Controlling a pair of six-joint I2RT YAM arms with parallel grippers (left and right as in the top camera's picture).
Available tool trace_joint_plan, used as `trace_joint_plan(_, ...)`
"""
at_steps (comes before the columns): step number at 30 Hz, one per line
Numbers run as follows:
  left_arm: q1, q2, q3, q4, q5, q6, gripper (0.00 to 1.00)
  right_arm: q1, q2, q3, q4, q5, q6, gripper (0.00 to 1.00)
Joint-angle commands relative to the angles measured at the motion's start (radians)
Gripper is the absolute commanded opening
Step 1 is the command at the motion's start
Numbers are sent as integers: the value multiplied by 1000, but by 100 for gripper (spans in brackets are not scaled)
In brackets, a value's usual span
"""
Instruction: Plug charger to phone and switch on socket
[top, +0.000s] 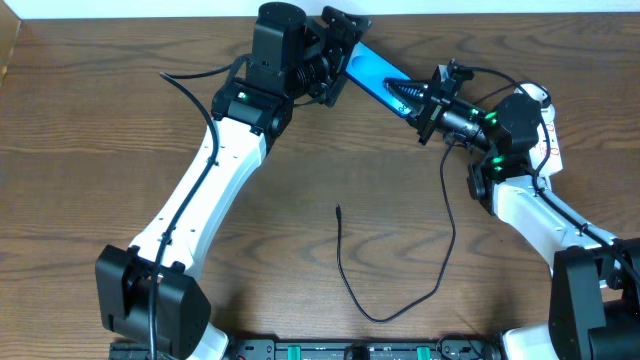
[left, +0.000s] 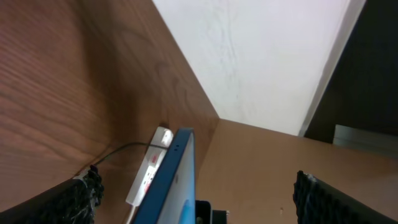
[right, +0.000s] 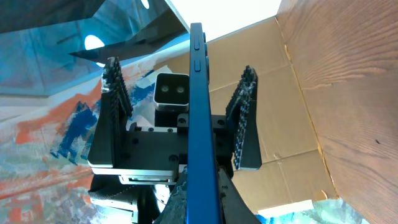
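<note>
Two grippers are placed at one phone (top: 372, 70), which is held up roughly flat. The right gripper (top: 408, 95) is closed on the end nearest to it. In its wrist view the thin blue edge is seen running straight out from between its jaws. The left gripper (top: 345, 62) is spread wide at the other end. Its ribbed fingers (right: 115, 93) are seen standing to either side of the phone with a gap on both sides, so nothing is gripped by it. The long axis of the phone is laid along the line from one gripper to the other.

The charger cable (top: 345, 270) is left loose on the table (top: 100, 120), well apart from both grippers and on the side toward the arm bases. Its plug tip (top: 338, 209) is found almost straight back from the left gripper. Its last stretch is aligned near to far, with the tip pointed toward that gripper.

The right gripper is perhaps slightly nearer, but it is occupied. The left one is free, so the pick-up is judged to fall to it, by a reach back and down with the jaws set across the cable.

Which end of the phone carries the port cannot be told. The power strip (top: 551, 140) is seen behind the right gripper, beside that arm; its switch cannot be made out.
</note>
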Motion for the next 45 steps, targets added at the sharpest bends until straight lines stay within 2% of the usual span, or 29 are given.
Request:
trace_joint_plan(1, 4, 0, -4, 12, 13, 24, 98, -2, -36, 13, 18, 31, 6, 1)
trace_joint_plan(12, 4, 2, -4, 13, -7, 24, 99, -2, -36, 13, 85, 74, 6, 1)
trace_joint_plan(20, 4, 10, -4, 12, -10, 24, 87, 0, -36, 13, 88, 75, 6, 1)
trace_joint_plan(24, 4, 13, -4, 12, -10, 24, 86, 0, -36, 13, 88, 74, 6, 1)
trace_joint_plan(27, 4, 14, -4, 13, -10, 24, 81, 0, -36, 13, 88, 68, 6, 1)
trace_joint_plan(29, 4, 14, -4, 13, -10, 24, 72, 5, -36, 13, 88, 64, 6, 1)
trace_joint_plan(34, 4, 14, -4, 13, -9, 24, 60, 27, -36, 13, 88, 67, 6, 1)
trace_joint_plan(41, 4, 14, -4, 12, -9, 24, 51, 33, -36, 13, 88, 68, 6, 1)
trace_joint_plan(45, 3, 14, -4, 12, -9, 24, 41, 33, -36, 13, 88, 67, 6, 1)
